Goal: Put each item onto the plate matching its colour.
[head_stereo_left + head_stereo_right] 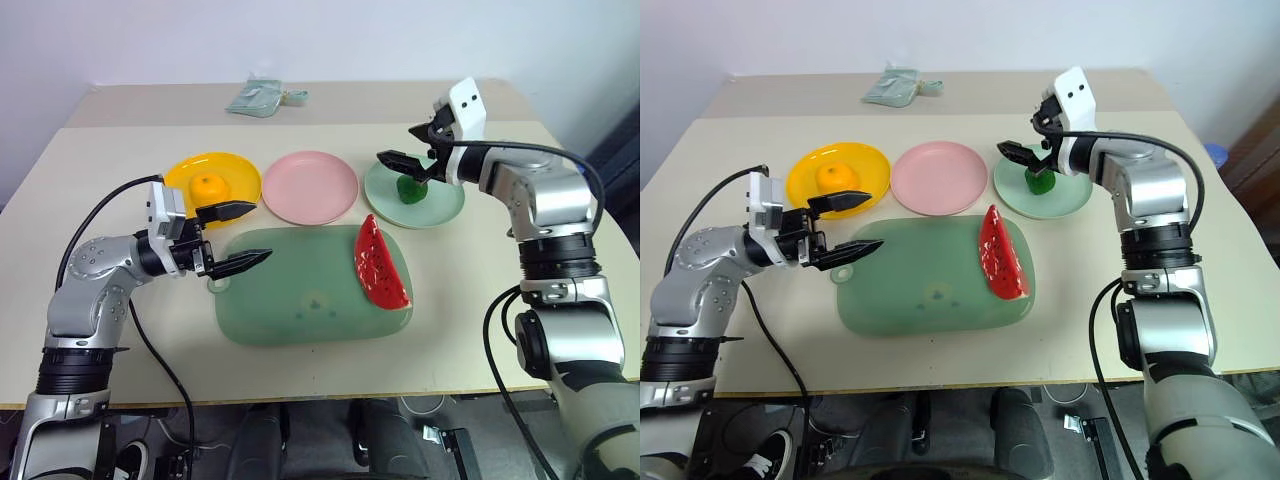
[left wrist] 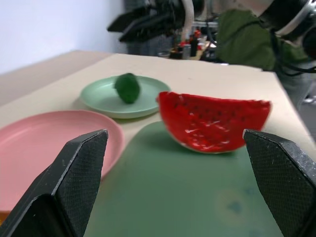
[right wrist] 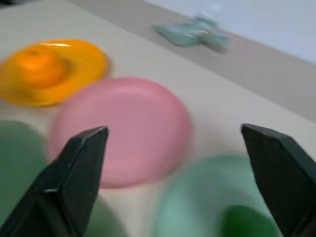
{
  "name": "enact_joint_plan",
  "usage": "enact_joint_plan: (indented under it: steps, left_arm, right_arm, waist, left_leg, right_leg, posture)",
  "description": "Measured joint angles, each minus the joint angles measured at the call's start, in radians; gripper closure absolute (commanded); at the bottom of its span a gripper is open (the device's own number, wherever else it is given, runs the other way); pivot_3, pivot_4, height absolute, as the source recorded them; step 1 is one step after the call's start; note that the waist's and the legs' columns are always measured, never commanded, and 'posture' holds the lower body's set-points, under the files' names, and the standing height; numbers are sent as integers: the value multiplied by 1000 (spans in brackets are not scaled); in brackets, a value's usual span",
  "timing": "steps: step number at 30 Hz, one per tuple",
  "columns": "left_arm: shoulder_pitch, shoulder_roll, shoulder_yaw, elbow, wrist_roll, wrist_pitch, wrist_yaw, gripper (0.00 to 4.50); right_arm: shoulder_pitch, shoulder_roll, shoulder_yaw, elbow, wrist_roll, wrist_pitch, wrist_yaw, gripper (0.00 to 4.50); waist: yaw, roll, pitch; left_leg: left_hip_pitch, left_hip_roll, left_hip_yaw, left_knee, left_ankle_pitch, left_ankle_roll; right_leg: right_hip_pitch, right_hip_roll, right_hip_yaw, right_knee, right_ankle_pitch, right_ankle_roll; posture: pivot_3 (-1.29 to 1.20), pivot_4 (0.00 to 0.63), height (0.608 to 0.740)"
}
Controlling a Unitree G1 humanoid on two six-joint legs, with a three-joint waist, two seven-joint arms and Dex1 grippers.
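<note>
A round orange fruit (image 1: 208, 185) sits on the yellow plate (image 1: 240, 168) at the back left. The pink plate (image 1: 310, 187) beside it is bare. On the mint plate (image 1: 447, 205) rests the knobbly dark-green ball (image 1: 408, 189). My right gripper (image 1: 396, 142) hovers open just above and behind that ball, not touching it. The red watermelon wedge (image 1: 381, 263) lies on the right end of the large green mat (image 1: 290, 300). My left gripper (image 1: 262, 230) is open at the mat's left end, pointing level toward the wedge (image 2: 215, 121), with a wide gap between.
A crumpled pale-green packet (image 1: 262, 97) lies at the table's far edge. Black cables hang from both arms. Bare tabletop stretches left of the yellow plate and right of the mint plate.
</note>
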Motion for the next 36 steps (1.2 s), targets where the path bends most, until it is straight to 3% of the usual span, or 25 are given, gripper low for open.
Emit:
enact_joint_plan:
  steps: [6, 10, 20, 36]
  left_arm:
    - [17, 50, 12, -43, -54, 68, -39, 0]
    - [18, 53, 12, -46, -62, 80, -46, 0]
    - [30, 51, 11, -51, -62, 84, -51, 0]
    - [29, 51, 11, -36, -52, 60, -76, 0]
  right_arm:
    - [65, -111, 35, -201, 53, 233, 16, 117]
    - [101, -123, 32, -315, 82, 402, -45, 117]
    - [156, -26, -52, -540, 206, 737, -164, 117]
    - [258, 16, -6, -611, 238, 796, -285, 117]
  waist:
    - [1, 0, 0]
    - [-1, 0, 0]
    - [0, 0, 0]
    - [-1, -1, 0]
  left_leg:
    - [0, 0, 0, 1, 0, 0]
    - [0, 0, 0, 0, 0, 0]
    - [0, 0, -1, 1, 0, 0]
    - [0, 0, -1, 0, 0, 0]
  right_leg:
    - [0, 0, 0, 0, 0, 0]
    - [0, 0, 0, 0, 0, 0]
    - [0, 0, 0, 0, 0, 0]
    - [0, 0, 0, 0, 0, 0]
  posture:
    - [0, 150, 740]
    - [0, 150, 740]
    - [0, 150, 740]
    - [0, 150, 740]
